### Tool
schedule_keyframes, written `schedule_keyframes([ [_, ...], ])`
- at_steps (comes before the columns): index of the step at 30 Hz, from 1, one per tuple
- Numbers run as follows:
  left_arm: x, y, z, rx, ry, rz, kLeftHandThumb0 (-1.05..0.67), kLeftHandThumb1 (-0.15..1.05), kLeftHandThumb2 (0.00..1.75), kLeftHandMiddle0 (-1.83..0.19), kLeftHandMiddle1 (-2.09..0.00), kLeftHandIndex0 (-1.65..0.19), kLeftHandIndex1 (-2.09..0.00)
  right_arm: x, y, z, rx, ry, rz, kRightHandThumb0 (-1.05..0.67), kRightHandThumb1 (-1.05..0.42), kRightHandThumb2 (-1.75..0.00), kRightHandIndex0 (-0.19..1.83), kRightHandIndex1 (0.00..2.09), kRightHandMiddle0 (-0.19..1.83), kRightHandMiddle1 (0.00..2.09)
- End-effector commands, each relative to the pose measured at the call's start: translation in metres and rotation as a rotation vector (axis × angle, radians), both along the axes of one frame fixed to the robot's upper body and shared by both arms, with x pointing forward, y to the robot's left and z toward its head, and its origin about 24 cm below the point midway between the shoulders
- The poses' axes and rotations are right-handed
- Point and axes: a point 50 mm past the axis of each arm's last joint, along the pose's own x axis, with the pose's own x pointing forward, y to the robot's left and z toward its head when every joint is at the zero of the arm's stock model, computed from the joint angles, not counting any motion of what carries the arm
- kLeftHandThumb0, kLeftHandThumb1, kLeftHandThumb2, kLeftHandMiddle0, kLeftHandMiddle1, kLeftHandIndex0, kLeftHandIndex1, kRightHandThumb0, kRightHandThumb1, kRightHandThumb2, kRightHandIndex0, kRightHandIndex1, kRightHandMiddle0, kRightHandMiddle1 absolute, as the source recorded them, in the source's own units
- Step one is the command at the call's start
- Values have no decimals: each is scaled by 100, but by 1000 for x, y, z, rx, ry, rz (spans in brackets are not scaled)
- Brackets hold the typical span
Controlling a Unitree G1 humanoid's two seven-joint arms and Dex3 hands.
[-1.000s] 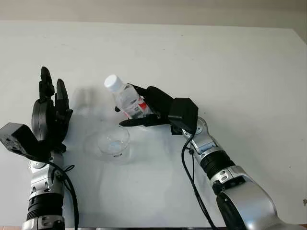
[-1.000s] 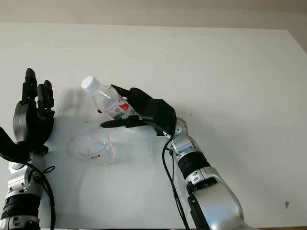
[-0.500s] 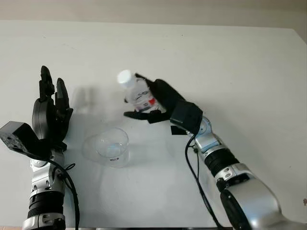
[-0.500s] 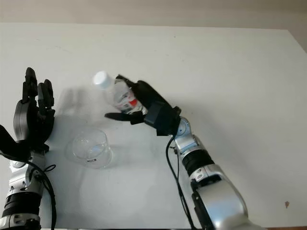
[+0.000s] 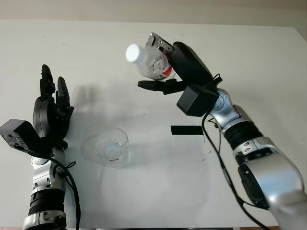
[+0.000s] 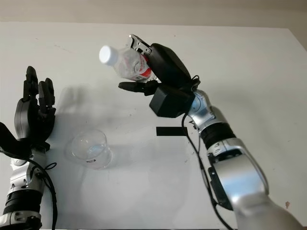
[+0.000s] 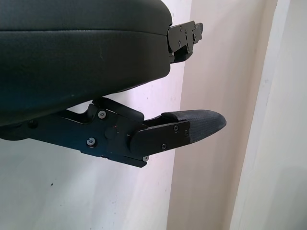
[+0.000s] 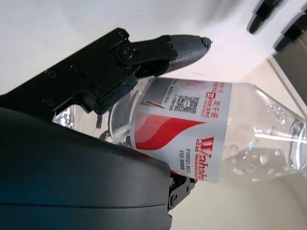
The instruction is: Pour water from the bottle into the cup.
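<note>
Left eye view: right hand raised, clamped on tilted bottle; left hand open, upright beside cup.

White worktop w/ small black strip lying flat near middle. Pale wall along far edge.

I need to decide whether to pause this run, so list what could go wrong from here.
1. The bottle has its white cap on while the right hand holds it tilted in the air; no water may come out.
2. The bottle is held well away from the cup, nearer the table's far side, so pouring from here would likely miss.
3. The left hand is open beside the cup, not steadying it; a knock could tip it.
</note>
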Motion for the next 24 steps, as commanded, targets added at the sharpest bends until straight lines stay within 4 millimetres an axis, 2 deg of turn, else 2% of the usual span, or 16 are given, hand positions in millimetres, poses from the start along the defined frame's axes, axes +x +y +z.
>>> schedule_keyframes([
  [1,-1,0,-5,0,13,2,-62,105,57,12,-5,19,-2,-2,5,18,-49,-110,24,-44,-105,-43,103,209,65,209],
  [11,-2,-4,-6,0,13,1,-62,105,57,12,-5,19,-1,-13,17,17,-178,-340,94,-49,-105,-36,117,209,81,209],
  [24,-2,-6,-9,3,15,2,-62,105,56,13,-5,19,0,-22,23,23,-159,-486,168,-50,-105,-41,124,209,90,209],
])
